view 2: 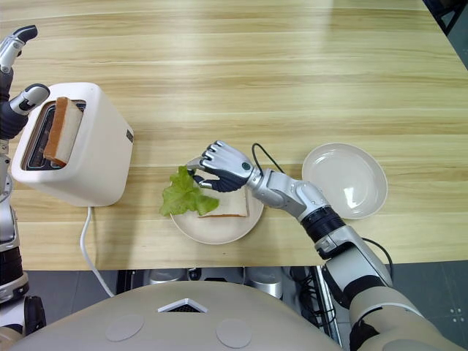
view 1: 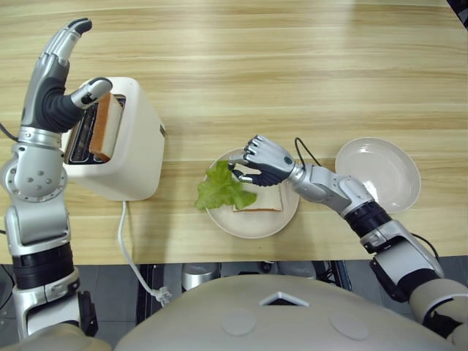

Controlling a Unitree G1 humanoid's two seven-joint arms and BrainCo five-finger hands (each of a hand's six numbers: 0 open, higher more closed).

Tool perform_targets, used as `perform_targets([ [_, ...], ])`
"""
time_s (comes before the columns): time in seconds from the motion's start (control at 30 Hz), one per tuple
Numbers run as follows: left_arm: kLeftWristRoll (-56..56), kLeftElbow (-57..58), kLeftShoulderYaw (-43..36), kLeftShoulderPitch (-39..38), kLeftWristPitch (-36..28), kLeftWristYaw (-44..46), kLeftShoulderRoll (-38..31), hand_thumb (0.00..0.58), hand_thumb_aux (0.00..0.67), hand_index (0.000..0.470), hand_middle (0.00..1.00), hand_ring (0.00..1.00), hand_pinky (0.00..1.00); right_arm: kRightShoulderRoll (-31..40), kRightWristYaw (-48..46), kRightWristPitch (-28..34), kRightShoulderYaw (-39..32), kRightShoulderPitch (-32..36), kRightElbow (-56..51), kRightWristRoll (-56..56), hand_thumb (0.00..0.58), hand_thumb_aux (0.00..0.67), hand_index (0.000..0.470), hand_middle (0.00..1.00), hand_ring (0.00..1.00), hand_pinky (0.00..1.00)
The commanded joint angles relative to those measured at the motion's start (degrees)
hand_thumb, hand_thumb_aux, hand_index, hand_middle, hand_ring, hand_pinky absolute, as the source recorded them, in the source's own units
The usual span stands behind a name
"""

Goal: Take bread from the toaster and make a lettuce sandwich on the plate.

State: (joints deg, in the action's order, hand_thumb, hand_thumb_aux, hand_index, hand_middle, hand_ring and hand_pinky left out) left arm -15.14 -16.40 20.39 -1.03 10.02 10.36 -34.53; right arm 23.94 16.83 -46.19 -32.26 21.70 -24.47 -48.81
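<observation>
Pale wood worktop (view 1: 292, 73), seen from above. L hand (view 1: 58, 88) is up beside toaster (view 1: 139, 146), fingers spread wide, holding nothing; thumb tip just by the bread (view 1: 106, 128) standing in the slot. Cable (view 1: 124, 241) trails off the front edge. Mid: lettuce (view 1: 219, 190) lies partly over plate (view 1: 252, 223) rim, partly on base slice (view 1: 265, 199). R hand (view 1: 265, 159) sits over that slice, fingers curled, tips pinching lettuce's R edge. 2nd plate (view 1: 380, 172) far R, bare.

Risks, as I judge: lettuce let go now might slide off the rim onto worktop, since a little of it overhangs. Dragging it could shift base slice. A one-handed pull on bread may tip or skid toaster.

Count: 1 toaster, 2 bread slices (1 in slot, 1 on plate), 1 lettuce, 2 plates, 2 hands.
</observation>
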Motion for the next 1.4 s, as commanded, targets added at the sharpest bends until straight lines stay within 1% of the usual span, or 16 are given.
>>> perform_targets([
  [0.03,0.21,0.6,0.33,-1.01,-0.32,-0.51,0.6,0.0,0.0,0.0,0.0,0.0,0.0,0.87,-2.1,2.07,0.72,0.16,-0.8,-0.21,0.58,0.67,0.46,1.0,1.0,1.0],
  [0.17,0.52,0.67,0.59,-0.73,0.09,-1.39,1.0,0.0,0.0,0.0,0.0,0.0,0.0,2.36,-2.37,2.39,1.59,-0.37,0.06,0.86,0.58,0.67,0.46,1.0,1.0,1.0],
  [0.27,0.22,0.78,1.34,-0.36,-0.02,-1.89,0.79,0.0,0.0,0.0,0.0,0.0,0.0,4.01,-3.85,2.02,2.11,-2.12,1.66,2.23,0.58,0.67,0.46,1.0,1.0,1.0],
  [0.57,0.09,0.74,2.72,-0.62,-0.31,-1.72,0.09,0.0,0.0,0.0,0.0,0.0,0.0,9.14,-12.61,3.4,4.06,-9.83,7.17,6.94,0.58,0.67,0.46,1.0,1.0,1.0],
  [0.67,0.01,0.59,3.15,-1.01,-0.39,-1.66,0.12,0.0,0.0,0.0,0.0,0.0,0.0,10.15,-14.34,4.08,5.04,-11.35,8.76,7.51,0.58,0.67,0.46,1.0,1.0,1.0],
  [0.97,-2.99,1.24,2.99,-1.92,0.08,-3.21,-0.22,0.0,0.0,0.0,0.0,0.0,0.0,10.75,-14.63,4.99,8.24,-10.66,6.58,8.51,0.58,0.67,0.46,1.0,1.0,1.0],
  [1.2,-2.74,1.91,2.76,-2.23,0.39,-3.61,-0.45,0.0,0.0,0.0,0.0,0.0,0.0,11.48,-14.99,4.77,9.39,-10.86,6.04,8.24,0.58,0.67,0.46,0.99,0.99,0.99],
  [1.27,-2.7,2.08,2.79,-2.31,0.44,-3.66,-0.53,0.0,0.0,0.0,0.0,0.0,0.0,11.84,-15.72,4.9,9.31,-11.33,5.83,8.42,0.58,0.67,0.46,0.91,0.91,0.91],
  [1.3,-2.8,2.16,2.81,-2.38,0.44,-3.72,-0.61,0.0,0.0,0.0,0.0,0.0,0.0,11.93,-15.91,5.05,9.28,-11.57,5.79,8.44,0.58,0.67,0.46,0.91,0.91,0.91],
  [1.33,-2.86,2.24,2.81,-2.44,0.42,-3.74,-0.69,0.0,0.0,0.0,0.0,0.0,0.0,11.96,-15.87,5.31,9.36,-11.78,5.9,8.35,0.482,0.394,0.271,0.74,0.74,0.74],
  [1.37,-3.23,2.2,2.9,-2.8,0.23,-3.77,-0.82,0.0,0.0,0.0,0.0,0.0,0.0,12.0,-15.6,5.82,9.56,-11.98,6.15,7.99,0.0,0.0,0.0,0.48,0.48,0.48],
  [1.4,-3.77,2.18,2.94,-3.17,-0.02,-3.83,-1.01,0.0,0.0,0.0,0.0,0.0,0.0,12.07,-15.62,6.3,9.7,-12.08,6.23,7.86,0.0,0.0,0.0,0.48,0.48,0.48],
])
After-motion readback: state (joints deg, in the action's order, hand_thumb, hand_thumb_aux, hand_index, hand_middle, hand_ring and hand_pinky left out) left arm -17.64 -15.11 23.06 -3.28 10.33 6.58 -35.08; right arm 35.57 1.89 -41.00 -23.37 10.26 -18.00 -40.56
